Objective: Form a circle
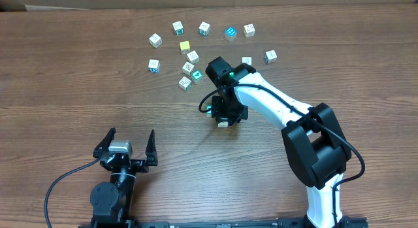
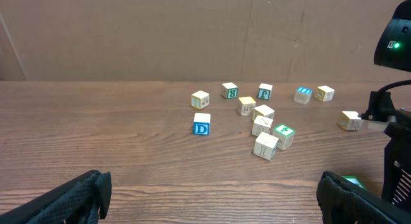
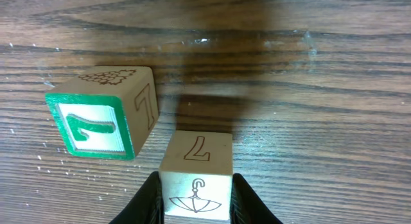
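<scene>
The circle (image 1: 191, 70) is a tight group of small letter cubes, whitish ones and one green-topped, at the back middle of the table; the left wrist view shows the circle (image 2: 266, 129) too. My right gripper (image 1: 223, 117) is down at the table in front of this group. In the right wrist view the right gripper (image 3: 196, 189) is shut on a whitish cube (image 3: 196, 156) marked with an umbrella and a 7, both fingers against its sides. A green-framed cube (image 3: 96, 121) lies just left of it, apart. My left gripper (image 1: 127, 149) stands open near the front edge, holding nothing.
Several loose cubes are scattered behind and beside the group: a blue D cube (image 1: 153, 65), a yellow one (image 1: 185, 47), a blue-topped one (image 1: 230, 32), and whitish ones (image 1: 270, 56). The right arm (image 1: 281, 104) crosses the table's right half.
</scene>
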Tool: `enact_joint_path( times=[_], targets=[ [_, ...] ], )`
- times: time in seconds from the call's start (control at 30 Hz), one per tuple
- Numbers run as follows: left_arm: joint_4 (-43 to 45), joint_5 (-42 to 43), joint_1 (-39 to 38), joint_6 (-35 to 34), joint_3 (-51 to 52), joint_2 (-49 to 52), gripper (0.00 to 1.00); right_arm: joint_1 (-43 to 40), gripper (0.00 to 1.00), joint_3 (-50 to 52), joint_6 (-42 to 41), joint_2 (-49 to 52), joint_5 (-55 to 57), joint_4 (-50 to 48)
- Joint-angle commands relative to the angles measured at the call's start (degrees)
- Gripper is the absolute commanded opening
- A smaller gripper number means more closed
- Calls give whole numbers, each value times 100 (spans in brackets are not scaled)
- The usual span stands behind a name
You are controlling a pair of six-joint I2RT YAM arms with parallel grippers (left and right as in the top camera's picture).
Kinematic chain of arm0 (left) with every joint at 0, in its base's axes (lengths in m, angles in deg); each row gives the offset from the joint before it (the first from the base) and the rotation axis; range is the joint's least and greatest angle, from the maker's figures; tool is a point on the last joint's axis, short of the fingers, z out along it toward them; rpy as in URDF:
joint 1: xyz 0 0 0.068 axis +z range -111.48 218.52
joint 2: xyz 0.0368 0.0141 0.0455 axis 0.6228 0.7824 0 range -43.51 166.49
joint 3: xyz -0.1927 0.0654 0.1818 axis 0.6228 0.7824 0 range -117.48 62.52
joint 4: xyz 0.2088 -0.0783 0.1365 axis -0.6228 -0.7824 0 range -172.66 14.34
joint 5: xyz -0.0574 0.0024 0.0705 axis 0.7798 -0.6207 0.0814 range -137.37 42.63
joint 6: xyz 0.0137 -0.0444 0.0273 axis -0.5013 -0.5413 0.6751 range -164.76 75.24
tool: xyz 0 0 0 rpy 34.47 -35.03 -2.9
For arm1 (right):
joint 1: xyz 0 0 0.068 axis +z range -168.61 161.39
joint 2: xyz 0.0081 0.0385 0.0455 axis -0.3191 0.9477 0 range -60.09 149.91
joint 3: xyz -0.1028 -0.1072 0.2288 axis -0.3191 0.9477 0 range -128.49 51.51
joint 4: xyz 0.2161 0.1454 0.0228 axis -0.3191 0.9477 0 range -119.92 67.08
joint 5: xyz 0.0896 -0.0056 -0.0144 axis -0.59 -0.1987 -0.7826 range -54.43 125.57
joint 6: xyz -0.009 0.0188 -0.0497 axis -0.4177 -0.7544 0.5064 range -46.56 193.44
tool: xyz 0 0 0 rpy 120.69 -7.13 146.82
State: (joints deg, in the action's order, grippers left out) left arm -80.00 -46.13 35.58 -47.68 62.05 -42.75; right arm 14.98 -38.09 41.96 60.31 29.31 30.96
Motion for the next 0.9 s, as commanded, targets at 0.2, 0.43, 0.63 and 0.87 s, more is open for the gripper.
enact_joint_path(
  times=[0.2, 0.43, 0.63, 0.87],
  targets=[
    [-11, -15, 39, 83, 20, -48, 100, 22, 23, 31, 160, -37, -157, -76],
    [-11, -15, 39, 83, 20, -48, 100, 22, 23, 31, 192, -37, -157, -170],
    [-11, -15, 39, 83, 20, -48, 100, 22, 28, 31, 190, -37, -157, -175],
    [-11, -15, 39, 83, 20, -48, 100, 22, 48, 31, 190, -37, -155, -173]
  ],
)
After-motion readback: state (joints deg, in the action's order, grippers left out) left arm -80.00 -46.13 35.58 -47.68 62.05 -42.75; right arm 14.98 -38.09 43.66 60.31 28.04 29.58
